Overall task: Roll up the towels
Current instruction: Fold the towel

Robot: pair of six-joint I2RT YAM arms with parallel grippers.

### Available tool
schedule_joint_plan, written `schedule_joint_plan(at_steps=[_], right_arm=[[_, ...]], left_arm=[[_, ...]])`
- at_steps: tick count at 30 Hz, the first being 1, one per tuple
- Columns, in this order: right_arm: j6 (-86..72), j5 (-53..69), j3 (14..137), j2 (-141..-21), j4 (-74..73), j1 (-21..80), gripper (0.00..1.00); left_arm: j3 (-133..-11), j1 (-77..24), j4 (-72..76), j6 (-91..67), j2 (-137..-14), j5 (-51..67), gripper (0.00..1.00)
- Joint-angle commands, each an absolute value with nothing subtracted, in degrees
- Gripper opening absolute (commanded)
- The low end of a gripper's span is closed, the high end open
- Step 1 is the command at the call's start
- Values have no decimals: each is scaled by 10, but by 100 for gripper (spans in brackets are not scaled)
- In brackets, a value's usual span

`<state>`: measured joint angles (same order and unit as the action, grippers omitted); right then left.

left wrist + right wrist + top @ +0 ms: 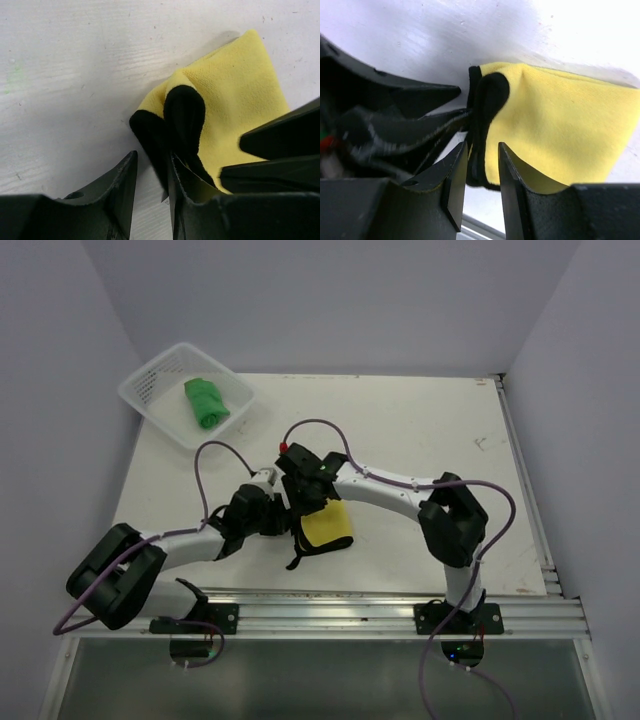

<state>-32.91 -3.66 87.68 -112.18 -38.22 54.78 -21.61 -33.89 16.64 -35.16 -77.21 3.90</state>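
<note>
The yellow towel [327, 525] with its black reverse face lies on the table near the front edge, one black corner folded over [184, 115]. My left gripper [290, 518] is at the towel's left edge, jaws slightly apart, with the black edge [157, 155] between them beside the right finger. My right gripper [305, 492] comes from above, jaws slightly apart above the towel. The green towel [206, 401] lies rolled in the white mesh basket [150, 390] at the back left.
The metal rail [380, 605] runs along the table's near edge just below the towel. The two grippers nearly touch; the left gripper's fingers [420, 95] show in the right wrist view. Purple walls enclose the table.
</note>
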Motion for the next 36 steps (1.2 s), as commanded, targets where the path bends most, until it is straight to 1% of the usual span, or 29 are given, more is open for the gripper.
schedule_joint_plan(at_steps=[1, 4, 8, 9, 12, 15, 18, 22, 30, 36], right_arm=[[-319, -65, 860, -1035, -385, 537, 35], [-318, -74, 826, -1003, -381, 533, 34], [-325, -63, 777, -977, -364, 533, 24], [-326, -60, 757, -975, -358, 533, 20], [-331, -41, 722, -972, -328, 535, 18], [-337, -21, 703, -977, -305, 538, 18], [-337, -18, 697, -978, -287, 547, 20], [-332, -18, 700, -986, -276, 562, 21], [-344, -13, 702, -1016, -260, 572, 21], [-344, -23, 708, -1043, -263, 581, 23]], left_arm=[[-206, -342, 130, -348, -752, 19, 35], [-204, -342, 118, -351, -739, 12, 37], [-206, -342, 101, -352, -727, 9, 38], [-207, -342, 98, -353, -720, 6, 38], [-209, -342, 81, -355, -698, 3, 38], [-218, -342, 58, -358, -665, 3, 38], [-230, -342, 46, -356, -629, 3, 38], [-230, -342, 62, -345, -593, 7, 39], [-224, -343, 98, -338, -625, 36, 39], [-214, -348, 134, -344, -654, 47, 40]])
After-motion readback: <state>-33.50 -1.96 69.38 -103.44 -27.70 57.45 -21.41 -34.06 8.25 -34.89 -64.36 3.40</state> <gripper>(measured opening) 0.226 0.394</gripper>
